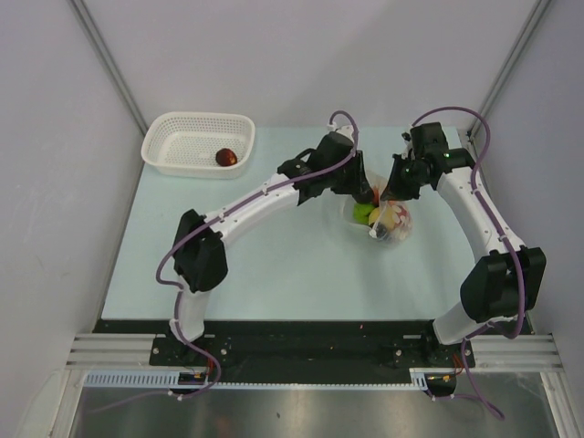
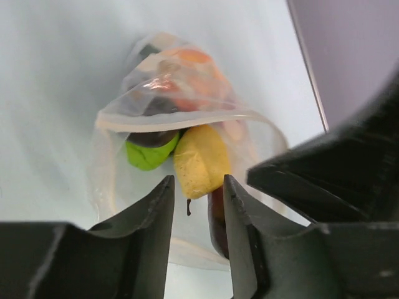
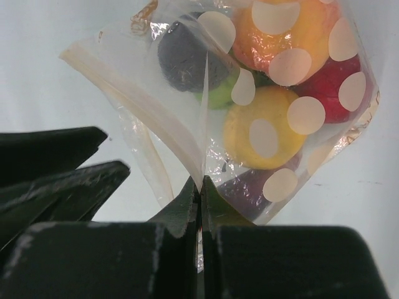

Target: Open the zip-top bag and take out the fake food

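The zip-top bag (image 1: 391,222) is clear with pale dots and lies right of the table's centre, its mouth open. It holds fake food: in the right wrist view orange (image 3: 280,31), red (image 3: 333,87), yellow (image 3: 262,131), lime green (image 3: 218,93) and dark purple (image 3: 187,56) pieces. My right gripper (image 3: 201,184) is shut on the bag's (image 3: 156,118) upper edge and holds it up. My left gripper (image 2: 198,196) is open at the bag's mouth (image 2: 181,118), just short of the yellow piece (image 2: 201,159) and the lime green piece (image 2: 149,156). A dark red piece (image 2: 217,215) lies beside its right finger.
A white mesh basket (image 1: 182,137) stands at the table's far left corner with one dark red toy (image 1: 226,157) in it. Both grippers (image 1: 365,193) (image 1: 391,190) meet over the bag. Grey walls close in on both sides.
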